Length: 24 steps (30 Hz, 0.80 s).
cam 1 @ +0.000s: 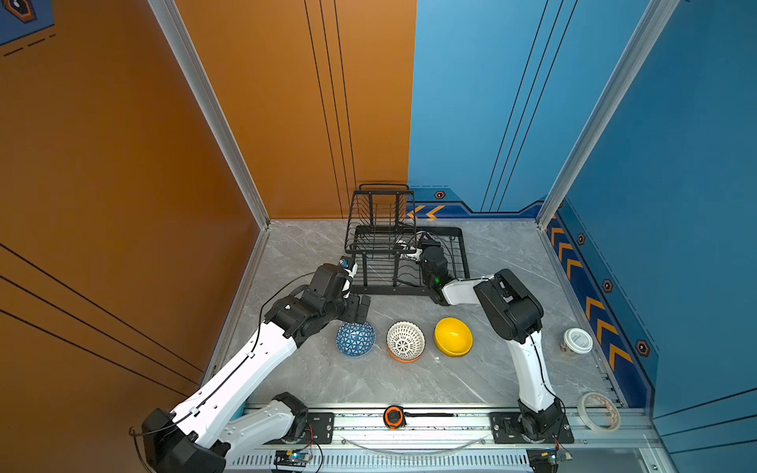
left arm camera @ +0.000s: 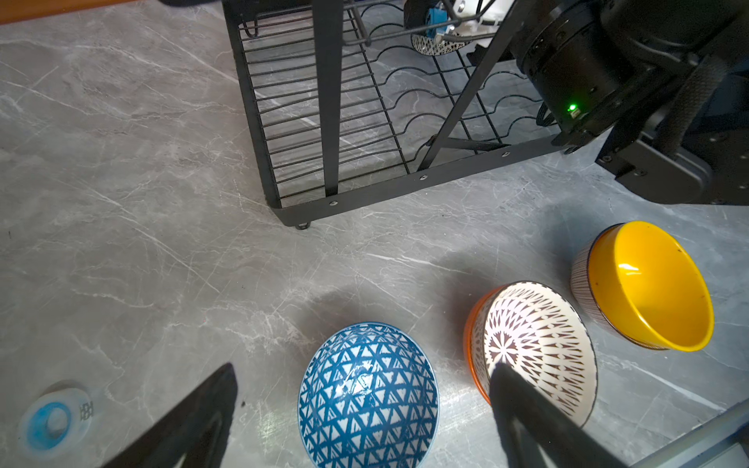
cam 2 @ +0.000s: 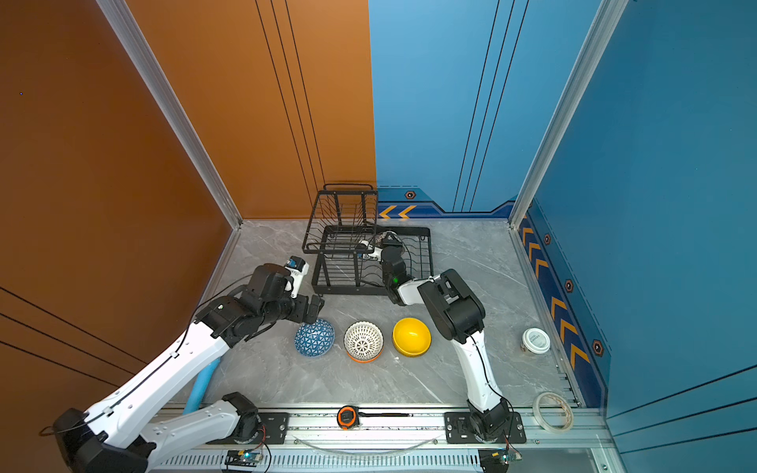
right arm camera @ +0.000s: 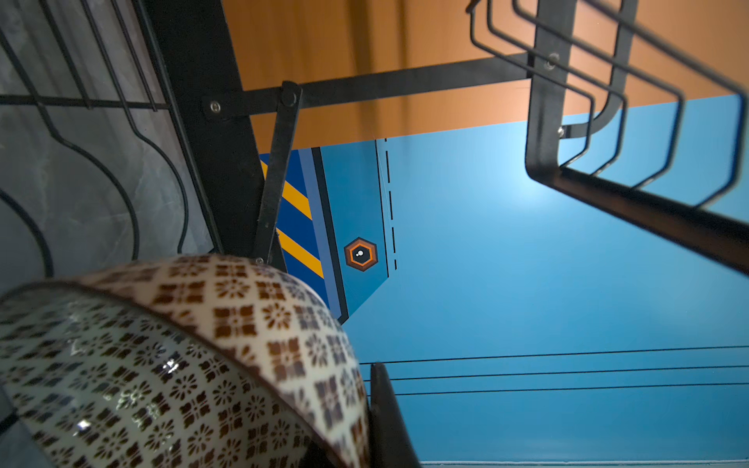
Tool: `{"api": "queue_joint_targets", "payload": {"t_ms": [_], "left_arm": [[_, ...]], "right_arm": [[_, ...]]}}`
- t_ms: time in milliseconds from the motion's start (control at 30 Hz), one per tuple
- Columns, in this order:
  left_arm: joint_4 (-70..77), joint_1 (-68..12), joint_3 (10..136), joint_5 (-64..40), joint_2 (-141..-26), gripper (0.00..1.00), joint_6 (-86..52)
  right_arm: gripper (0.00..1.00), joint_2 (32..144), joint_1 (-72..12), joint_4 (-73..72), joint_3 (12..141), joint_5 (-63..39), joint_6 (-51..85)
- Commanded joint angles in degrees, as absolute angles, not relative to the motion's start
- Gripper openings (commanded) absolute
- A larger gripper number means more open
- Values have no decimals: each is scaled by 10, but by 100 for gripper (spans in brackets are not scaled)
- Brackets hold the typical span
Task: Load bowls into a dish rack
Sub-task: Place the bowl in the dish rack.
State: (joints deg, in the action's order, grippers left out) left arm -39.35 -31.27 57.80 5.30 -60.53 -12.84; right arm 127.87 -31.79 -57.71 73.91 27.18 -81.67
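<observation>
Tape measure, tape roll, jar lie apart from bowls.

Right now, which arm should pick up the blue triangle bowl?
Left: its open tool hovers close to the blue triangle bowl. The right tool is shut on a flower-patterned bowl inside the dish rack.

Jar, tape roll, tape measure

my left gripper hangs over the blue-white bowl; my right gripper is inside the dish rack, patterned bowl at its tip.
</observation>
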Motion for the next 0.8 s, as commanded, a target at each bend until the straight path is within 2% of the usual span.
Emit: {"api": "queue_joint_targets", "payload": {"t_ms": [0, 533, 767], "left_arm": [[-419, -308, 584, 55, -603, 98, -120], [-423, -305, 586, 54, -594, 98, -100], [-423, -305, 627, 59, -602, 98, -84]], "right_arm": [[0, 1293, -314, -630, 771, 253, -816], [0, 1353, -312, -629, 853, 215, -802], [0, 1363, -310, -616, 874, 206, -787]]}}
